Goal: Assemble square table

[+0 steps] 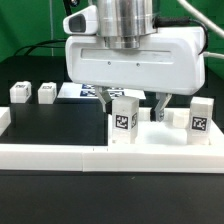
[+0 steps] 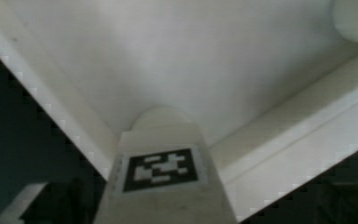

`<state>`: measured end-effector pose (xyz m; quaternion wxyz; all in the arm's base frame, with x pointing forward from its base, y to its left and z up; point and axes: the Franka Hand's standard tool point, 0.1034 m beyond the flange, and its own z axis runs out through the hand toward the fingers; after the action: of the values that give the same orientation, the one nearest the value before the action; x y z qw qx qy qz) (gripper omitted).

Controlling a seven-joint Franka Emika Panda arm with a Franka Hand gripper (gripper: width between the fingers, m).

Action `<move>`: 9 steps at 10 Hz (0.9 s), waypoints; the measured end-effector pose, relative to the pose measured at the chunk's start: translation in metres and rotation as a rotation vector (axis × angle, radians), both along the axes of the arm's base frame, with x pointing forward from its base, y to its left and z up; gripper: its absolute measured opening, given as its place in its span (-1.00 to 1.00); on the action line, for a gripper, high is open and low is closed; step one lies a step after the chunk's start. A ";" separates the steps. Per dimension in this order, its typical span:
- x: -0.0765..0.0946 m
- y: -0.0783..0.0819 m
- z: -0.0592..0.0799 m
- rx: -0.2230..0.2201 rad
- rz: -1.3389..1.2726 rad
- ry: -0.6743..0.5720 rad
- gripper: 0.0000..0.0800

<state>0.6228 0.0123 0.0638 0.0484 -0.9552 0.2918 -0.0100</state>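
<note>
The white square table top lies flat against the front wall. In the wrist view it shows as a wide white surface with a raised rim. A tagged white leg block stands upright on its corner nearest the exterior view's left and is close below the camera in the wrist view. A second leg stands on the right corner. Two loose legs lie on their sides at the far left. My gripper hangs over the first leg, its fingers spread wide on either side without touching it.
The long low white border wall runs along the front. The marker board lies flat behind the gripper, left of centre. The black table surface spreads between the loose legs and the wall.
</note>
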 end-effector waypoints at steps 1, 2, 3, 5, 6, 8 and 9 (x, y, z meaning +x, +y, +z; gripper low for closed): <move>-0.001 0.000 -0.001 0.000 -0.001 0.002 0.62; -0.001 0.000 -0.001 0.001 -0.021 0.004 0.30; -0.001 0.000 -0.001 0.001 -0.021 0.004 -0.04; -0.002 -0.002 -0.002 0.007 -0.179 0.019 -0.28; -0.002 -0.002 -0.003 0.010 -0.231 0.023 -0.28; -0.001 -0.002 -0.002 0.017 -0.393 0.034 -0.28; 0.000 -0.002 -0.002 0.021 -0.497 0.039 -0.28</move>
<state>0.6223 0.0105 0.0616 0.0489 -0.8534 0.5189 0.0001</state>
